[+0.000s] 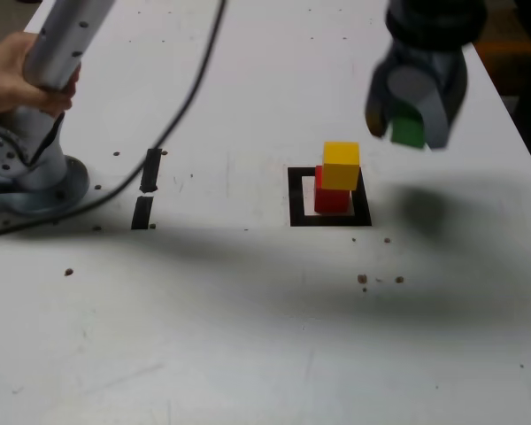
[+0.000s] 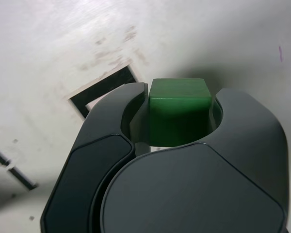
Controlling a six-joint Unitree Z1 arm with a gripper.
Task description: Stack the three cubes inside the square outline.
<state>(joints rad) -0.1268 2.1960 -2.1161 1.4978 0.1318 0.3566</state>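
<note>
The gripper [image 1: 409,129] is closed on the green cube [image 2: 180,114], one finger at each side, the jaws apart only by the width of this cube. It hangs in the air, and its shadow lies on the table [image 1: 248,354] below it. From the gripper, toward the exterior view's left and lower down, I see the square outline [image 1: 296,200]. In it stands the red cube [image 1: 332,202], and on the red one sits the yellow cube [image 1: 341,166]. So what remains, I think, is to bring the green cube over these two and put it on top.

The first danger is in the pile itself. The yellow cube looks moved a little from the red one, toward the exterior view's right, so its support may be weaker at this side. If the green cube comes down far to that same side, the top could tip.

The second danger is height. If the gripper travels to the pile too low, the cube or a finger may hit the yellow cube and push it off. If it opens too high, the green cube would drop and bounce; if it opens unevenly, one finger could drag the cube away.

Also a person's hand [image 1: 22,80] holds the arm [image 1: 64,44], well away from the gripper, near the base. A small shake there could become a bigger one at the fingers.
</note>
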